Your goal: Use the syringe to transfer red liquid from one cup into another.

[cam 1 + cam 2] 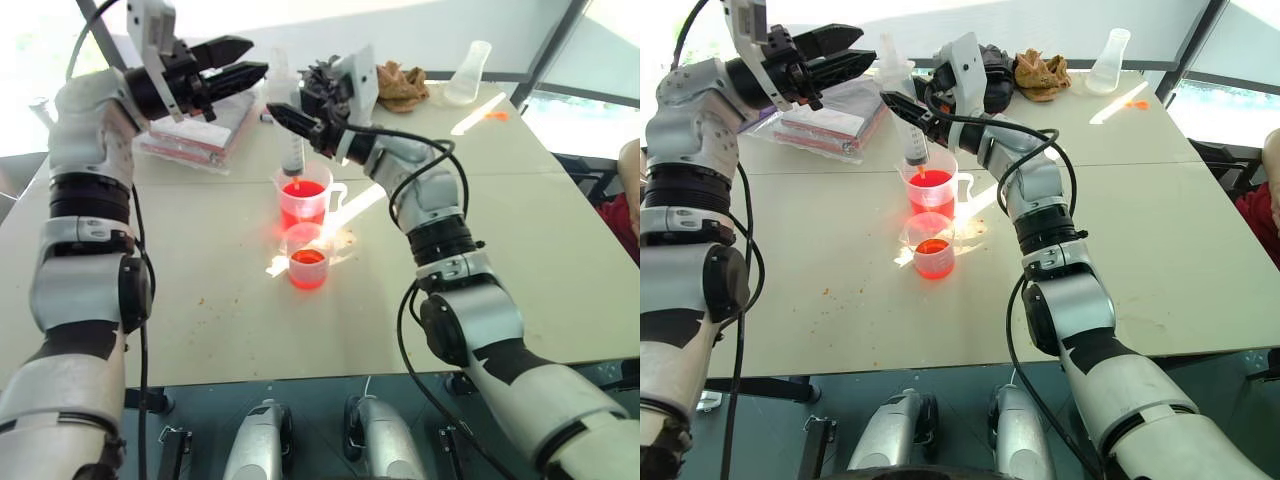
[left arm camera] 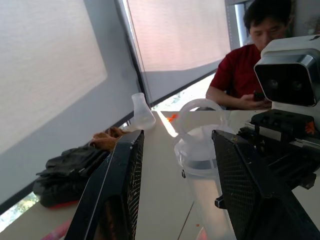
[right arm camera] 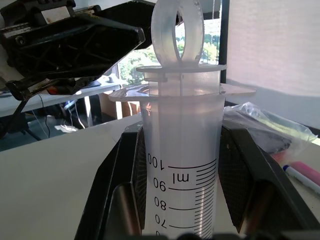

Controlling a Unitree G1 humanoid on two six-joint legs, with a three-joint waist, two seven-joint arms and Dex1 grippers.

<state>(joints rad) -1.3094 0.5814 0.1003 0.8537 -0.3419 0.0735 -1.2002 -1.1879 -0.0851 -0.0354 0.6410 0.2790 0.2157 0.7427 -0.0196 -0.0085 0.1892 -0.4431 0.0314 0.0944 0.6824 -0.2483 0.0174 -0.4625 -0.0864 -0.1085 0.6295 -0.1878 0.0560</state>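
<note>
With the right gripper point(image 1: 283, 117) clamping the syringe point(image 1: 291, 140) upright, tip in the beaker point(image 1: 303, 200), the open left gripper point(image 1: 240, 62) should take the plunger ring squarely and pull straight up.

I seem to be working in an office-like test room set up as a lab bench. A pale table point(image 1: 520, 250) carries a clear conical flask point(image 1: 468, 72) near its far right corner. Roller blinds point(image 2: 50, 65) cover big windows, and a seated person point(image 2: 245, 75) waits past the table's right edge.
</note>
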